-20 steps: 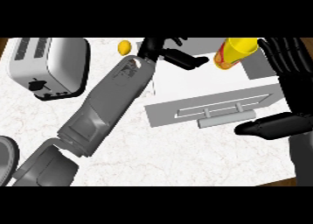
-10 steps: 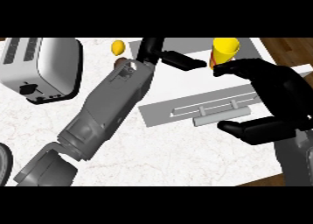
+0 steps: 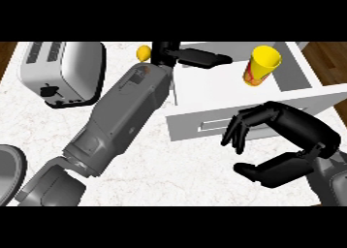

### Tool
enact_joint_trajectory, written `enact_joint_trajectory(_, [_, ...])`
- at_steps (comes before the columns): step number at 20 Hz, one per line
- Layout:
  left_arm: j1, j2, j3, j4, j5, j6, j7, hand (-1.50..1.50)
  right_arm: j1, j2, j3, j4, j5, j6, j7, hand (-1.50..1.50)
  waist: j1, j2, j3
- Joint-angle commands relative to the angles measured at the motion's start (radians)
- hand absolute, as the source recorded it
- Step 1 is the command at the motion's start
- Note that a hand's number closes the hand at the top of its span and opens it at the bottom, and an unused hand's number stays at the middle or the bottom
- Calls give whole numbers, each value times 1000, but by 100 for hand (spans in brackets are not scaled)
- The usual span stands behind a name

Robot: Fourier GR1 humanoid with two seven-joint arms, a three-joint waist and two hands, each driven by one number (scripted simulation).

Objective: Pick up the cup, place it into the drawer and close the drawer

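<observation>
Nearest the viewer, at the lower left edge, a curved grey metal rim (image 3: pixel 3 172) showed, cut off by the frame so its kind could not be told. At the lower right, the robot's right hand (image 3: pixel 294 143) hovered over the white marbled counter (image 3: pixel 183 169), its black fingers (image 3: pixel 241 131) curled downward and its thumb (image 3: pixel 266 169) stretched out below them, with a clear gap between thumb and fingers and nothing held in that gap. Just beyond those fingertips lay the grey front panel of the open drawer (image 3: pixel 205 123), with its long handle slot close to the fingertips; whether they touched the panel could not be told. The grey left forearm (image 3: pixel 122 116) ran diagonally from the lower left up toward the far middle, ending in the left hand (image 3: pixel 194 55), whose black fingers lay fairly straight and pointed rightward over the drawer's white interior, gripping nothing. To the right of those fingers, well apart from them, the yellow cup (image 3: pixel 260 65) stood inside the drawer near its far right side, its open mouth tilted upward. Left of the forearm sat a silver toaster (image 3: pixel 62 70). Just left of the left hand's wrist, a small yellow object (image 3: pixel 143 52) rested on the counter.
</observation>
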Motion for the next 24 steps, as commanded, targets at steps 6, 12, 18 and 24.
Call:
enact_joint_trajectory(6, [19,0,26,21,57,-3,-50,-150,65,-59,118,51,429,-83,-57,-150,104,-15,1])
enact_joint_trajectory(12, [103,4,35,-35,71,-61,-112,-150,32,25,207,389,646,-238,-209,-150,164,-15,2])
enact_joint_trajectory(18, [153,45,48,-109,71,-44,-90,-150,-114,52,219,772,748,-292,-355,150,196,-17,2])
enact_joint_trajectory(24, [274,115,33,-212,82,-142,-47,-150,-269,75,90,1048,730,-411,-504,150,246,-13,4])
